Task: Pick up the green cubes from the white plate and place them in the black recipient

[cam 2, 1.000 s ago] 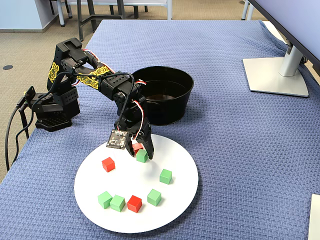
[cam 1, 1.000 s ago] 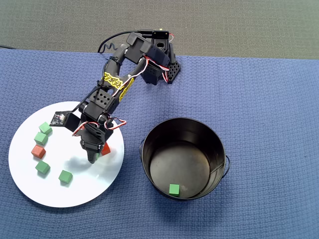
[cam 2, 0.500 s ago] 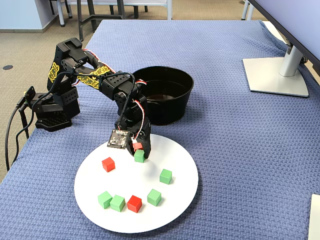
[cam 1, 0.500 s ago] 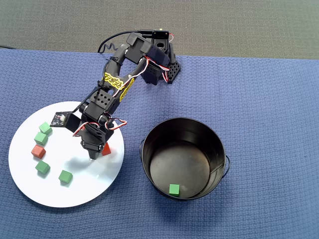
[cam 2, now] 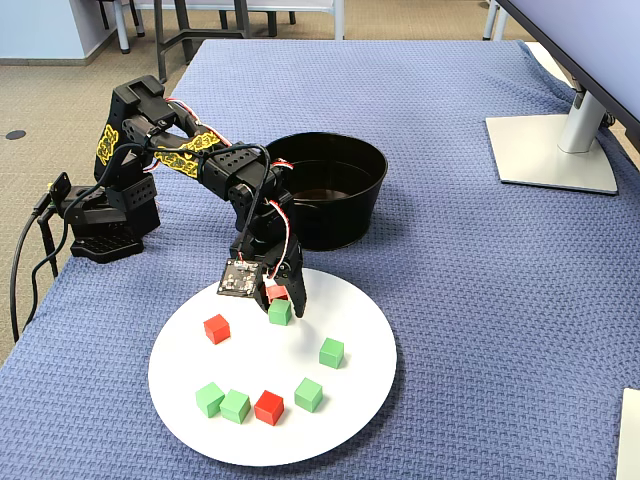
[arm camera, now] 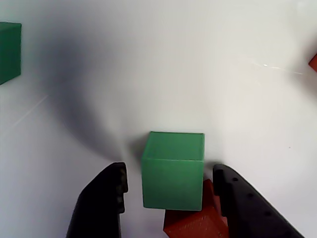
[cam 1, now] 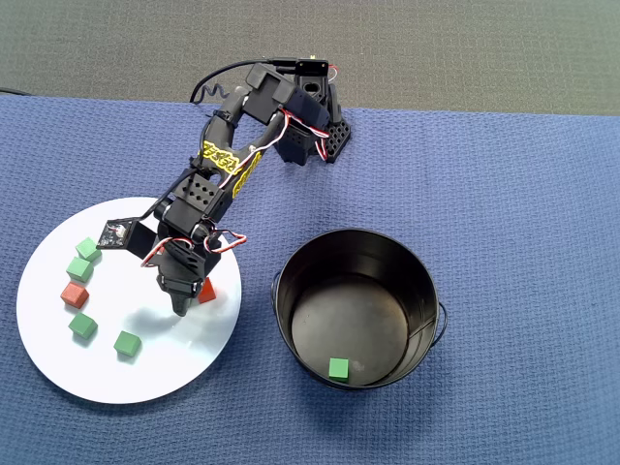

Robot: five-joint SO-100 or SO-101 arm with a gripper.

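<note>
In the wrist view a green cube (arm camera: 173, 171) stands on the white plate (arm camera: 148, 64) between my open gripper (arm camera: 171, 172). The left finger (arm camera: 101, 203) is clearly apart from it and the right finger (arm camera: 242, 203) is close beside it. A red cube (arm camera: 195, 218) touches its near side. In the fixed view the gripper (cam 2: 280, 305) is low over that cube (cam 2: 280, 312), which the arm hides in the overhead view. Several more green cubes (cam 2: 331, 352) lie on the plate (cam 1: 58, 358). One green cube (cam 1: 337, 367) lies in the black recipient (cam 1: 426, 291).
Red cubes (cam 2: 216, 328) (cam 2: 268, 407) lie among the green ones on the plate. The recipient (cam 2: 340, 215) stands just behind the plate in the fixed view. The arm's base (cam 2: 100, 215) sits at the table's left edge, and a monitor stand (cam 2: 555, 150) is at the far right.
The gripper has stayed low over the plate, and its fingers now flank the green cube. That cube has slid slightly left in the fixed view, beside the red one.
</note>
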